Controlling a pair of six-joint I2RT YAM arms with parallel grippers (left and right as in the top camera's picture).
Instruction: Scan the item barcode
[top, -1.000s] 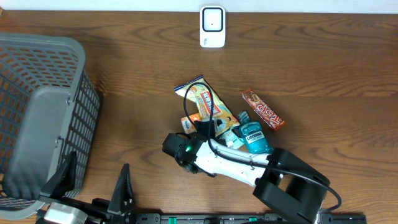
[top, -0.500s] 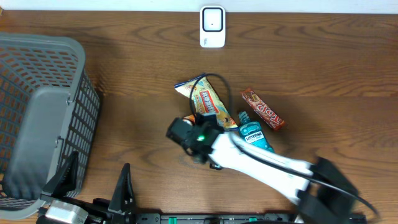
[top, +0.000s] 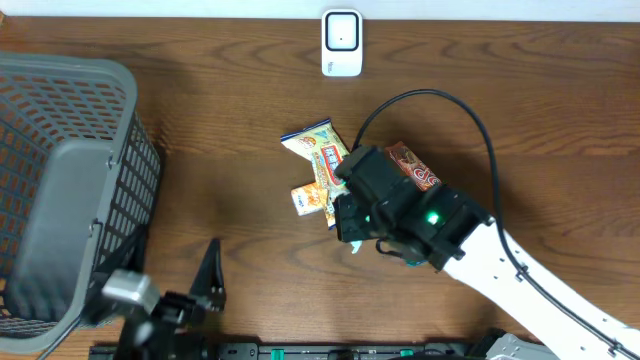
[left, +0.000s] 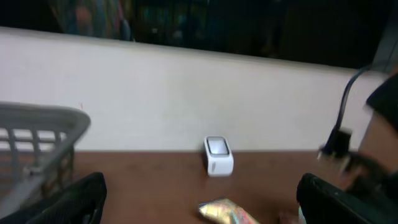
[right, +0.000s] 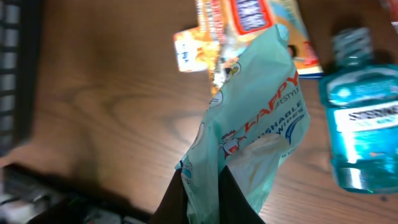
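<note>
Right wrist: pinching one edge of the mint-green wipes pack (right: 258, 134) in the tightly closed right gripper (right: 202, 193), above the bench (right: 93, 112), just beside a blue mouthwash bottle (right: 364, 130) and an orange snack packet (right: 249, 18). Overhead: hovering over that pile mid-bench, well apart from the white scanner (top: 341, 43) at the far edge. Left wrist: holding the left gripper (left: 199, 208) spread wide, facing the scanner.

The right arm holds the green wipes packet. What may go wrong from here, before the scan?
1. The right gripper pinches only one end of the soft wipes packet; it may slip or fold on the way to the scanner.
2. No barcode shows on its visible face, so the code may end up facing away.
3. Its far end hangs near the snack bag and mouthwash bottle and might drag them.
</note>
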